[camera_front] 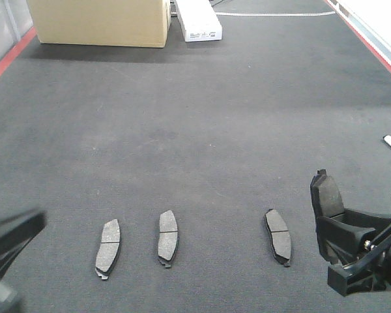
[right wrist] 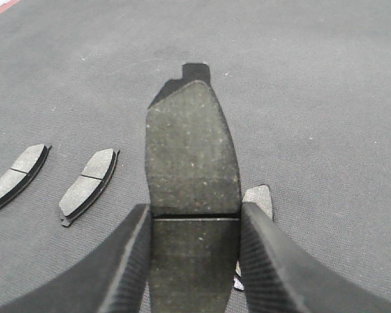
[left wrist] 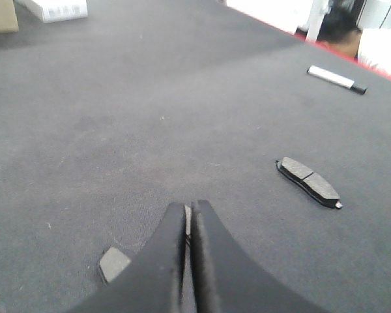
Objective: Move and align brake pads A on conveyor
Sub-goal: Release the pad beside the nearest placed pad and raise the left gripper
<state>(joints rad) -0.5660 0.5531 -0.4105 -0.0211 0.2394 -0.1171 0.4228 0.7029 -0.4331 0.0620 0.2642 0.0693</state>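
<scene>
A: Which step is this?
B: The right gripper [right wrist: 194, 261] is clamped on the fourth brake pad [camera_front: 327, 194], above the conveyor [camera_front: 195, 130]. The left gripper [left wrist: 189, 225] is closed, empty.
A: Next?
B: Probably lay it beside the three pads [camera_front: 168, 238], parallel.

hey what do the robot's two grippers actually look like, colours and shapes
Both are black. The right gripper has broad matte fingers that flare wide toward the base; the front view shows blocky black mounts and a white part behind. The left gripper has smooth, curved, tapering fingers. No markings or cables visible.
</scene>
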